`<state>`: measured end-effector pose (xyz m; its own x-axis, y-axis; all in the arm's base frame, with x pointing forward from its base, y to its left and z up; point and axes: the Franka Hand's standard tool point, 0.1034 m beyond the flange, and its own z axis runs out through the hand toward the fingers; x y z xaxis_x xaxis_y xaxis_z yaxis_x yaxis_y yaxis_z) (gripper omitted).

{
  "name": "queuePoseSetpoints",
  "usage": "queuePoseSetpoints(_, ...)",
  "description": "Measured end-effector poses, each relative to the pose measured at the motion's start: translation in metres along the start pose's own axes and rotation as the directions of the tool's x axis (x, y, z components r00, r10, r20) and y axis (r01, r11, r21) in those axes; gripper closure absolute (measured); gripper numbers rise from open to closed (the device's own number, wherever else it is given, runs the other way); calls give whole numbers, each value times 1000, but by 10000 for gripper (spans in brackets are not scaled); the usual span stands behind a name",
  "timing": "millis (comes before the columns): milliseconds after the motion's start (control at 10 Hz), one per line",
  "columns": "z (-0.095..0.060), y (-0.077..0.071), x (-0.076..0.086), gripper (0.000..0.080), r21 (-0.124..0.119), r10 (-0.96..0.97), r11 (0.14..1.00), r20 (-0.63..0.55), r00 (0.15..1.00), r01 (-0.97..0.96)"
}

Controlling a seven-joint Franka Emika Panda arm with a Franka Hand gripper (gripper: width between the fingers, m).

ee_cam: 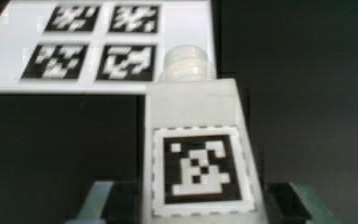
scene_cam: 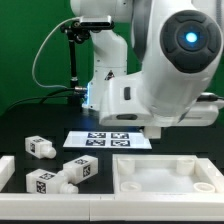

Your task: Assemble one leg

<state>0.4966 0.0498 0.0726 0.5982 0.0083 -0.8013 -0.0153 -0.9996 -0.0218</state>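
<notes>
The gripper (ee_cam: 194, 200) straddles the leg (ee_cam: 195, 120) in the wrist view. Its 2 fingers (ee_cam: 105, 203) stand at either side of the leg's tagged blocky end, with dark slivers between, but they grip it. The leg's rounded tip points toward the marker board (ee_cam: 96, 45), which bears 4 tags. In the exterior view, on the black table (scene_cam: 100, 208), the nearest spare leg (scene_cam: 45, 182) lies close to a second spare leg (scene_cam: 82, 168), with a third spare leg (scene_cam: 40, 146) farther back, all toward that view's left. The white panel (scene_cam: 165, 180) sits toward its right, and the arm (scene_cam: 170, 60) rises beyond.
</notes>
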Motion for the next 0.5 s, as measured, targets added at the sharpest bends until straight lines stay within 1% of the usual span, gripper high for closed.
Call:
queuePoseSetpoints(200,-1,-3,4,514,-3,13,1000,-28,1000,-13)
queuePoseSetpoints(300,-9,-7,8,514,-1,27,1000,-72,997,-27)
queuePoseSetpoints(400,-25,-23,7,514,-1,29,1000,-133,991,-30)
queuePoseSetpoints(500,-46,-36,1,514,37,35,999,-178,983,-29)
